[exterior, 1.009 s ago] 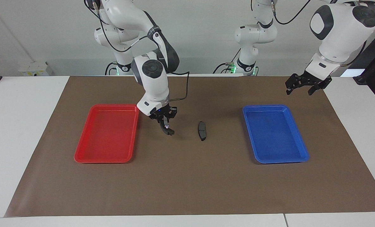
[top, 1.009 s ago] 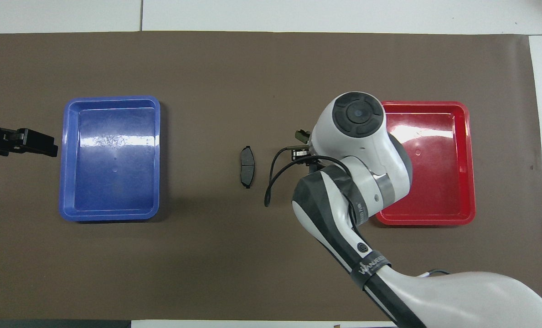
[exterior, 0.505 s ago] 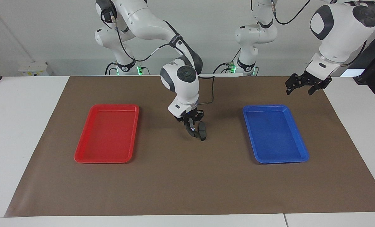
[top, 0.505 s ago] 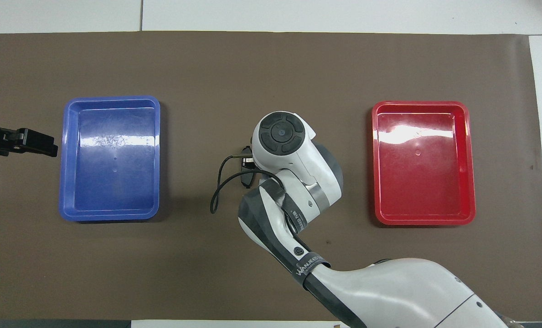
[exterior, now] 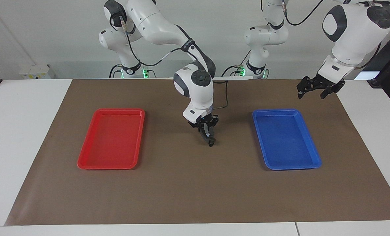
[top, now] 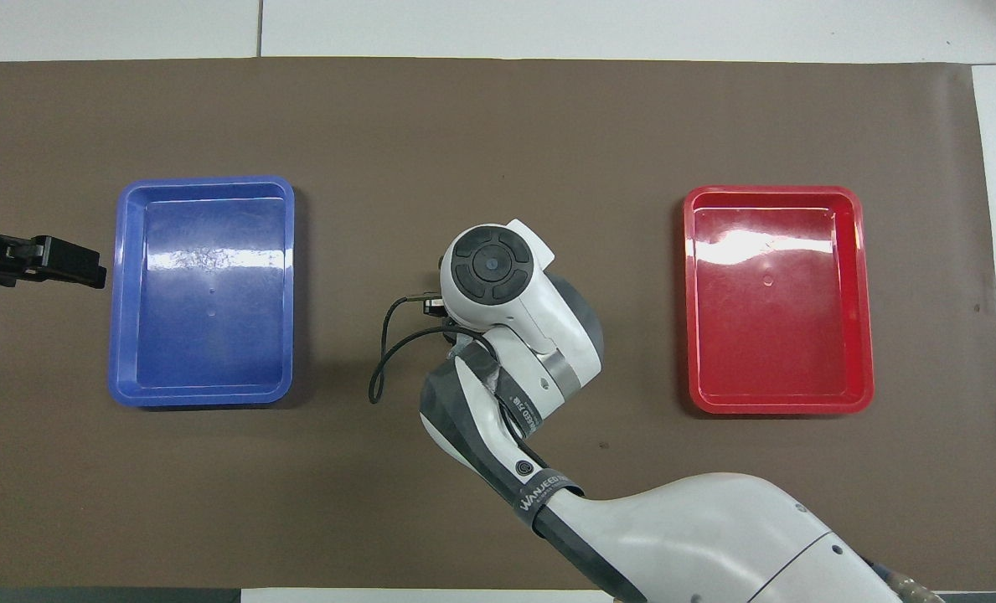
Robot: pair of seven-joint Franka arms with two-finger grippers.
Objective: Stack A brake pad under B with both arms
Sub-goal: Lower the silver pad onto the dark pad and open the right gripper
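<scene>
My right gripper [exterior: 209, 135] is down at the middle of the brown mat, shut on a dark brake piece, B [exterior: 207, 138]. It holds B low over the short dark-grey pad A [exterior: 210, 144]. Only the end of A farthest from the robots shows below the gripper. I cannot tell whether B touches A. In the overhead view the right arm's wrist [top: 491, 272] hides both pieces and the gripper. My left gripper [exterior: 313, 93] waits open and empty in the air beside the blue tray, toward the left arm's end of the table; it also shows in the overhead view [top: 95, 270].
A blue tray [exterior: 316, 164] lies on the mat toward the left arm's end, seen too from overhead [top: 116, 293]. A red tray [exterior: 86, 164] lies toward the right arm's end, also in the overhead view [top: 866, 301]. Nothing lies in either tray. A black cable [top: 380, 368] loops off the right wrist.
My right arm has carried the dark piece from beside the red tray to the middle of the mat, over the pad lying there. The left arm has not moved.
</scene>
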